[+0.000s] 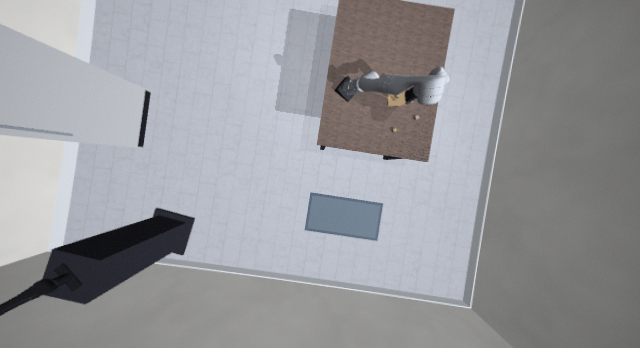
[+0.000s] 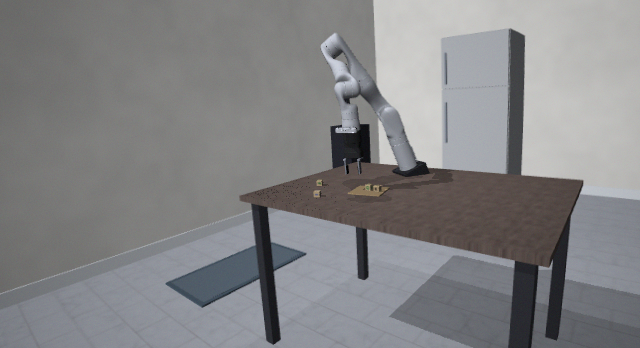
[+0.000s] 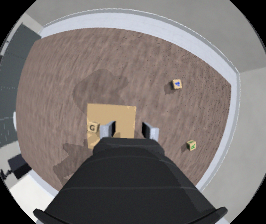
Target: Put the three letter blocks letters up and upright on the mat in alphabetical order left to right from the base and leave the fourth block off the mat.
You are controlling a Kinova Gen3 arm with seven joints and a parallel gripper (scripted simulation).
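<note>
Black two-finger gripper [image 1: 410, 94] [image 2: 352, 169] [image 3: 128, 127]: wide, nothing held. In wrist view, tan cube [image 1: 416, 117] [image 2: 317, 193] [image 3: 176, 84] with blue picture lies up-right of fingers; green-lettered tan cube [image 1: 394, 130] [image 2: 319, 182] [image 3: 191, 145], right. Next move probably sideways, toward one. Count: one thin tan square mat [image 1: 398, 103] [image 2: 365, 193] [image 3: 111, 112], four cubes; two on mat, both cubes named off it. Third placement likely outstanding.

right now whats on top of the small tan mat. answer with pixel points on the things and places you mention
Two blocks sit on the tan mat [image 2: 361, 192] [image 3: 111, 112]: one lettered G [image 3: 92, 127], the other beside it [image 2: 368, 187]. In the wrist view, the gripper [image 2: 352, 173] [image 3: 128, 127] hides part of the mat.
</note>
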